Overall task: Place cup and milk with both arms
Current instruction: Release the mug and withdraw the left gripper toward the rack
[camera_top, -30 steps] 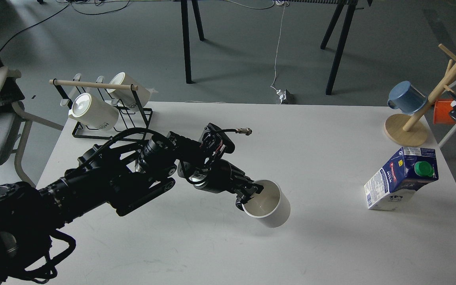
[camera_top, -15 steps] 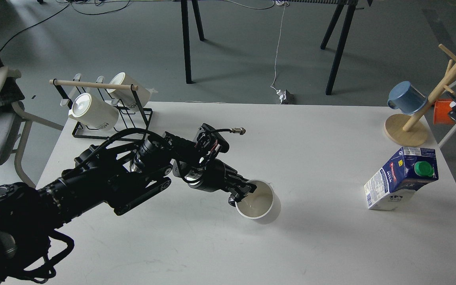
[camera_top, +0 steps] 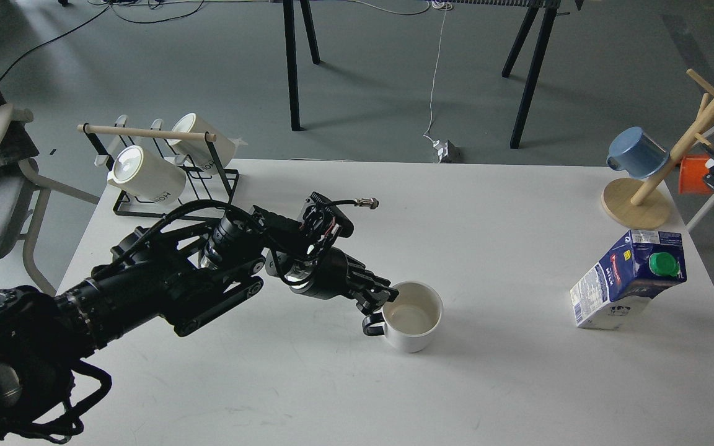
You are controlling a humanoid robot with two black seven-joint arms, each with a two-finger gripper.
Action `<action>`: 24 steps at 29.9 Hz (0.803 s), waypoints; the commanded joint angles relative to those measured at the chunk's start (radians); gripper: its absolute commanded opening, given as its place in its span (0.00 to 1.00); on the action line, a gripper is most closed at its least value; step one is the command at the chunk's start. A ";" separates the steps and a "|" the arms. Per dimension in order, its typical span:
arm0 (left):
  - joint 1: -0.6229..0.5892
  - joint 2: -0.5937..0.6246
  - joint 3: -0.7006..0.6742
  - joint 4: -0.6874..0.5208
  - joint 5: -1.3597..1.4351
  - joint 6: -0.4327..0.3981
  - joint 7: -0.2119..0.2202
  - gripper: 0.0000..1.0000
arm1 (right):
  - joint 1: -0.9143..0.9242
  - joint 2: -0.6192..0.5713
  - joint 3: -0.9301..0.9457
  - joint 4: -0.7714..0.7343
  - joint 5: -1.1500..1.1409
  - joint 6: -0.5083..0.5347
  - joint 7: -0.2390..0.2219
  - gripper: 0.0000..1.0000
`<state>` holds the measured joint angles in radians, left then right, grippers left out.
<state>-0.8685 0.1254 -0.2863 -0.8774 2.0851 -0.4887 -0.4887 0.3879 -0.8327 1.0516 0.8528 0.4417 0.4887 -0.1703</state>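
Where it hung tilted, cup (camera_top: pixel 411 317) now upright on table (camera_top: pixel 506 384), left end effector (camera_top: pixel 379 297) still at rim.

Left arm reaches forward-right, its claw (camera_top: pixel 377 300) dark, fingers indistinguishable.

the light is soft and even, like daylight, not too bright. the white table (camera_top: pixel 518 204) is the brightest thing i see, but it has no hard glare. my left arm (camera_top: pixel 165 285) is very dark, so its small parts are hard to make out. it drops a faint gray shadow on the table under it. the cup (camera_top: pixel 411 317) and the milk (camera_top: pixel 626 282) each have a soft shadow too. the picture is sharp, with no blur. the floor (camera_top: pixel 394 80) looks dim and gray-green.
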 commanded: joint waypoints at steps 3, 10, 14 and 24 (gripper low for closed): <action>-0.004 0.025 -0.019 -0.002 -0.040 0.000 0.000 0.46 | 0.000 0.000 0.002 0.008 0.003 0.000 0.000 0.99; -0.007 0.143 -0.154 -0.011 -0.442 0.000 0.000 0.89 | 0.002 -0.080 0.042 0.098 0.006 0.000 -0.020 0.99; -0.003 0.299 -0.267 -0.012 -0.759 0.000 0.000 0.95 | 0.000 -0.192 0.042 0.155 0.008 0.000 -0.063 0.99; 0.020 0.655 -0.352 -0.005 -1.514 0.000 0.000 0.98 | -0.055 -0.361 0.027 0.164 0.289 0.000 -0.107 0.99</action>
<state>-0.8644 0.7007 -0.6336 -0.8869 0.7466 -0.4883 -0.4886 0.3751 -1.1576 1.0868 1.0112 0.5744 0.4887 -0.2493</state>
